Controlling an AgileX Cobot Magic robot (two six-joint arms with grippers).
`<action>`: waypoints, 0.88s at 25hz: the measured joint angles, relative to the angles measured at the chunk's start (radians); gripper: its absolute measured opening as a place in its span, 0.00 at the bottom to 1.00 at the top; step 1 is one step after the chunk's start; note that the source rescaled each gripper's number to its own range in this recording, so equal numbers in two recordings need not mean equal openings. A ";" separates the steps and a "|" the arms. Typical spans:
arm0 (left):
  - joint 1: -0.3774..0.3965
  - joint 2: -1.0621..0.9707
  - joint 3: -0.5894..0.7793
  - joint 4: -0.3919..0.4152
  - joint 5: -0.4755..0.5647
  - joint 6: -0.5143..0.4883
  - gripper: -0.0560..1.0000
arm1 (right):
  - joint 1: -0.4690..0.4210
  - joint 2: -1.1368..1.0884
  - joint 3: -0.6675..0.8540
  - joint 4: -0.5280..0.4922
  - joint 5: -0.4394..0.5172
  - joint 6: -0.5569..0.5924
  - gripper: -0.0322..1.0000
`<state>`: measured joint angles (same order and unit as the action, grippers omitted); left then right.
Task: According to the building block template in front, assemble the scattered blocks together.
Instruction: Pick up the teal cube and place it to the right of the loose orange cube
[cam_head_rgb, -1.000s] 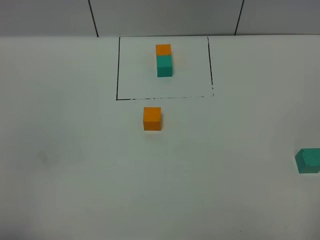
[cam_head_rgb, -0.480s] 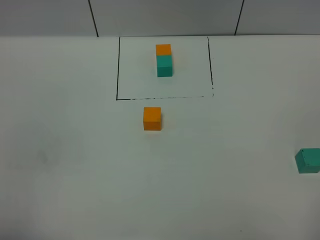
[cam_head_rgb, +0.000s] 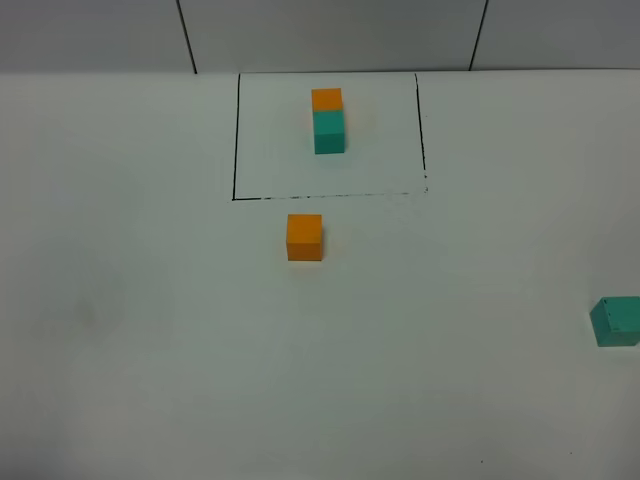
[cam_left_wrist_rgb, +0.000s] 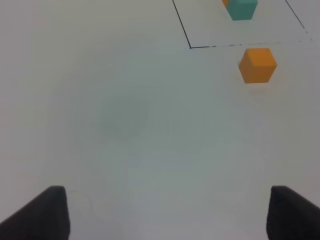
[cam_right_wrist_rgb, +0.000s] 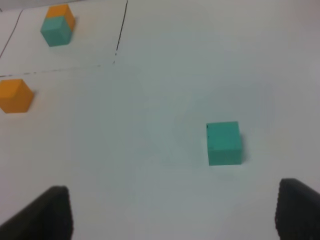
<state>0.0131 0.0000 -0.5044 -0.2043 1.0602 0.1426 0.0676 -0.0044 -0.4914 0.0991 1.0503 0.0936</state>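
From where I stand nothing has been joined yet. The template (cam_head_rgb: 328, 120) sits at the far side of the desk (cam_head_rgb: 150, 350) inside its black frame (cam_head_rgb: 236, 140), orange half farther back and teal half nearer. The loose orange cube (cam_head_rgb: 304, 237) lies just outside the near line of the frame, close to the middle. The loose teal cube (cam_head_rgb: 616, 321) is well apart from it, out at the right edge of the high view. Neither arm shows in that view. Each wrist camera shows its own tool: the left tool (cam_left_wrist_rgb: 167, 212) is spread wide with nothing between its fingers, and so is the right tool (cam_right_wrist_rgb: 175, 212). Both hang back from the cubes over bare desk. I take the step in hand to be the first reach, and the right tool looks best placed, as the teal cube lies ahead of it. To do it well, I would square the fingers to two flat faces of the cube, not its corners. I would come down over it and close gently, so it does not skid on the smooth top. Then I would carry it to the near side of the orange cube, faces flush, to match the template's order. The left tool could steady the orange cube against being nudged.
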 joint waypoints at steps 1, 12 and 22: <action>0.000 0.000 0.000 0.000 0.000 0.000 0.85 | 0.000 0.000 0.000 0.005 0.000 0.003 0.67; 0.000 0.000 0.000 0.000 0.000 0.000 0.84 | 0.000 0.392 -0.064 0.095 0.019 -0.051 0.67; 0.000 0.000 0.000 0.000 0.000 0.000 0.84 | 0.000 1.188 -0.247 0.011 -0.159 -0.077 0.67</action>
<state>0.0131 0.0000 -0.5044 -0.2043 1.0602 0.1426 0.0676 1.1840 -0.7388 0.1102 0.8913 0.0168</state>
